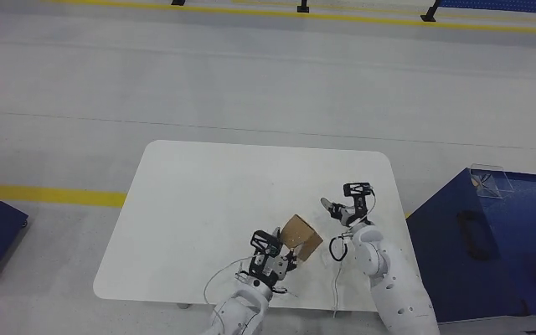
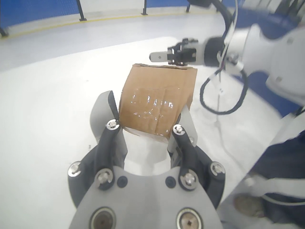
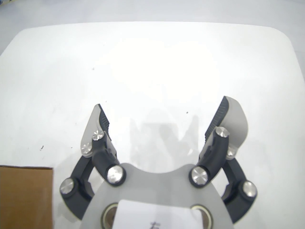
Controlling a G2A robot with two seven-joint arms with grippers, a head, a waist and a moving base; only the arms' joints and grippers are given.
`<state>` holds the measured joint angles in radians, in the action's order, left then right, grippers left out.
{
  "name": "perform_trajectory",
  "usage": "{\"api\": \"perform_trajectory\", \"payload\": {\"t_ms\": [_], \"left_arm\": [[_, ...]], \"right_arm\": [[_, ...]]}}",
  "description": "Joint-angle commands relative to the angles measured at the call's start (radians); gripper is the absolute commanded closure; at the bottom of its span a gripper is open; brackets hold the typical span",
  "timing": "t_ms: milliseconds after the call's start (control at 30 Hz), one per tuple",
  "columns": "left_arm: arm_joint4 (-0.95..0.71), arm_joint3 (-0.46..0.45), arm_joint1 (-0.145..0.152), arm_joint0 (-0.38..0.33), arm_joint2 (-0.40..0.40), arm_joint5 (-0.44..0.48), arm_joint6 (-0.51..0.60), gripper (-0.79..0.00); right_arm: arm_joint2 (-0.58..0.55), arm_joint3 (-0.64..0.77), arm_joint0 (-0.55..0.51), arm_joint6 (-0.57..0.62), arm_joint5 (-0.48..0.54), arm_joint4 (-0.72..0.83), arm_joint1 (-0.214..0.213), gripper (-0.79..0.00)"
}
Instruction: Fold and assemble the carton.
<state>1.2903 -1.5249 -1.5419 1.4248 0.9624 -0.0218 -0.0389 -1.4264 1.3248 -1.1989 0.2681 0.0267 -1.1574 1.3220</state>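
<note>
The left end effector (image 2: 147, 110) clamps the taped carton (image 2: 157, 91), while beside the carton the right end effector (image 3: 164, 106) hangs spread above the tabletop (image 3: 152, 60).

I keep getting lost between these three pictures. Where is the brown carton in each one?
Top view: carton near the robot-side edge of the white table, between the two arms.
Left wrist view: mid-picture, between the fingers of the left hand.
Right wrist view: just one corner at the picture's edge, beside the open right hand.
Shared landmark: the white table.
</note>
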Motion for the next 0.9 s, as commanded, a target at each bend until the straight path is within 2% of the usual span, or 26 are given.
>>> {"api": "perform_trajectory", "payload": {"t_ms": [0, 100, 167, 200, 233, 267, 400, 500, 567, 633, 667, 700, 733, 767, 867], "left_arm": [[-0.269, -0.028, -0.012, 0.025, 0.019, -0.047, 0.066, 0.0], [-0.507, -0.043, -0.026, 0.032, 0.047, -0.174, 0.196, 0.0], [-0.594, -0.034, -0.03, 0.014, 0.064, -0.276, 0.302, 0.0], [-0.596, -0.028, -0.031, 0.001, 0.068, -0.312, 0.333, -0.243], [-0.593, -0.019, -0.031, -0.01, 0.074, -0.351, 0.345, -0.406], [-0.589, -0.007, -0.031, -0.017, 0.075, -0.382, 0.355, -0.785], [-0.633, -0.011, -0.033, -0.03, 0.097, -0.441, 0.374, -0.785], [-0.551, -0.067, -0.028, -0.014, 0.097, -0.458, 0.293, -0.785], [-0.486, -0.128, -0.024, 0.014, 0.085, -0.383, 0.176, -0.785], [-0.337, -0.149, -0.014, 0.044, 0.044, -0.237, 0.033, -0.785], [-0.259, -0.143, -0.007, 0.054, 0.021, -0.169, -0.003, -0.526], [-0.177, -0.133, -0.002, 0.059, 0.009, -0.136, -0.041, -0.185], [-0.072, -0.115, 0.004, 0.062, -0.016, -0.096, -0.088, 0.0], [0.014, -0.085, 0.009, 0.065, -0.036, -0.071, -0.116, 0.0], [0.173, -0.001, 0.013, 0.046, -0.073, -0.08, -0.149, 0.0]], "right_arm": [[-0.029, 0.024, -0.017, 0.012, 0.001, 0.016, -0.005, -0.785], [-0.046, 0.051, -0.035, 0.035, 0.005, 0.024, -0.009, -0.785], [-0.043, 0.06, -0.044, 0.044, 0.004, 0.024, -0.009, -0.785], [-0.037, 0.063, -0.047, 0.048, 0.005, 0.021, -0.009, -0.785], [-0.03, 0.065, -0.048, 0.055, 0.007, 0.015, -0.009, -0.785], [-0.028, 0.066, -0.048, 0.057, 0.008, 0.014, -0.009, -0.785], [-0.028, 0.066, -0.048, 0.057, 0.008, 0.014, -0.009, -0.785], [-0.028, 0.066, -0.048, 0.057, 0.008, 0.014, -0.009, -0.785], [-0.028, 0.066, -0.048, 0.057, 0.008, 0.014, -0.009, -0.785], [-0.028, 0.066, -0.048, 0.057, 0.008, 0.014, -0.009, -0.785], [-0.028, 0.066, -0.048, 0.057, 0.008, 0.014, -0.009, -0.785], [-0.028, 0.066, -0.048, 0.057, 0.008, 0.014, -0.009, -0.785], [-0.028, 0.066, -0.048, 0.057, 0.008, 0.014, -0.009, -0.785], [-0.028, 0.066, -0.048, 0.057, 0.008, 0.014, -0.009, -0.785], [-0.028, 0.066, -0.048, 0.057, 0.008, 0.014, -0.009, -0.785]]}}
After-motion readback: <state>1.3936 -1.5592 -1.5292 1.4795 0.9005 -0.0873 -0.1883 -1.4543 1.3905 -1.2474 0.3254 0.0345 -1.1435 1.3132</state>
